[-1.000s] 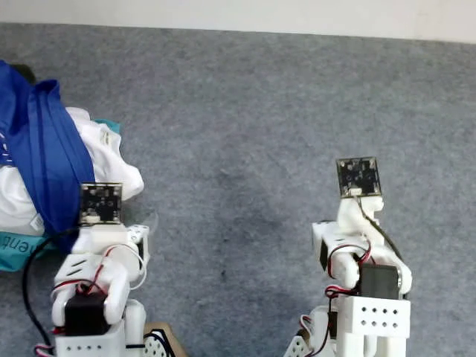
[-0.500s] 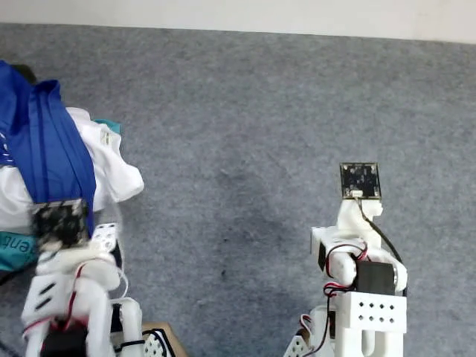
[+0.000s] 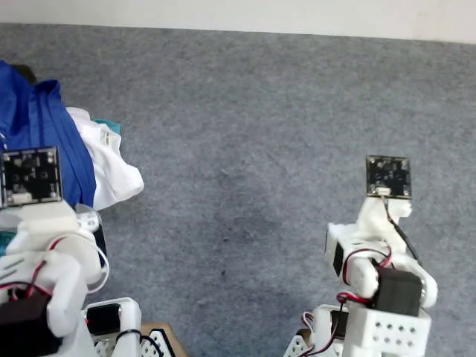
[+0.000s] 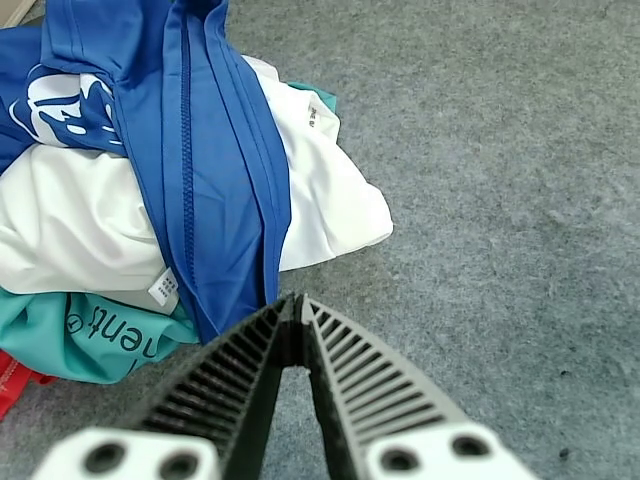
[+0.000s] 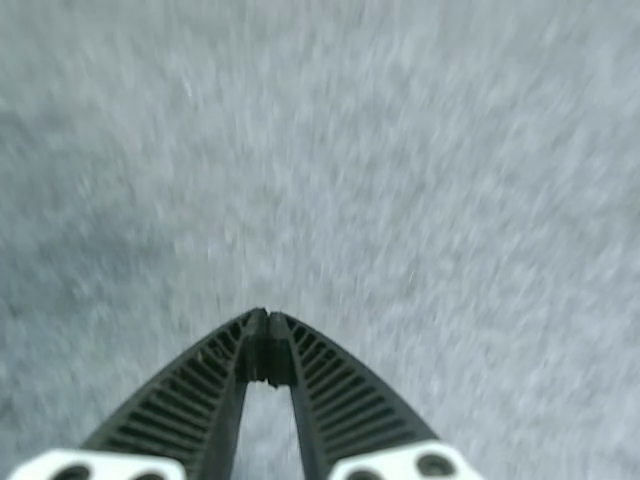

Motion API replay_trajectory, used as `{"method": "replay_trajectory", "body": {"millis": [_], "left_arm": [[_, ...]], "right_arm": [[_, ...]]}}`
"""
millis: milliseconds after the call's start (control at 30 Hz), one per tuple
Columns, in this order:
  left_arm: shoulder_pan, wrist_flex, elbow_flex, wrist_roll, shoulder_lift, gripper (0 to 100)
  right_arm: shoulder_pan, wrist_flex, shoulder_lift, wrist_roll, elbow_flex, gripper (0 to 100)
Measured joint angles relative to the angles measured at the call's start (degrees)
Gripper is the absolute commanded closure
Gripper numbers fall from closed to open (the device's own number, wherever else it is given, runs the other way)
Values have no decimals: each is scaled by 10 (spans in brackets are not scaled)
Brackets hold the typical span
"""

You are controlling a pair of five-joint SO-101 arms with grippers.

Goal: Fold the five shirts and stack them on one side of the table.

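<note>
Left gripper [image 4: 296, 312]: jaws together, nothing between them. Tips sit just off the near hem of the blue shirt [image 4: 215, 170], over bare table [image 4: 500, 150]. Judgement: it is poised beside the pile for a first pick, with no grip made, and the jaws would have to part first.

Right gripper [image 5: 262, 330]: jaws together, empty, over bare table and well apart from the shirts. Judgement: it is drifting right and rising, which leaves the middle of the table free as folding space.

The pile [image 3: 67, 149] lies crumpled at the table's left side, just ahead of the left arm [image 3: 44, 253]. The right arm [image 3: 379, 275] is at the other side, far from it. The blue shirt is draped on top and runs across the white shirt [image 4: 330, 200]. The teal shirt [image 4: 80, 335] lies under both. A sliver of red cloth [image 4: 10, 385] peeks out from under the teal. A white label [image 4: 163, 288] pokes out beside the blue hem. Blue is uppermost and nearest the left tips, so it is likely the first to be taken.

Counts:
- Arms: 2. Grippers: 2, both closed and empty.
- Shirts: 4 colours seen, 1 blue, 1 white, 1 teal and 1 red scrap.
- Fifth shirt: cannot tell, possibly buried.
- Folded: 0 by the look of it. No stack started.
</note>
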Motion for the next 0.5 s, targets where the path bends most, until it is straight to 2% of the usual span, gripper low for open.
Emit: {"method": "replay_trajectory", "body": {"millis": [133, 267, 400, 500], "left_arm": [[0, 1, -11, 0, 17, 980], [-3, 10, -12, 0, 19, 980], [-46, 19, -12, 0, 21, 980], [-70, 19, -12, 0, 24, 980]], "right_arm": [[0, 27, 0, -4, -57, 991], [-6, 93, 0, -43, -108, 991], [-18, 143, -1, -54, -154, 991], [7, 147, -19, -54, -164, 990]]}}
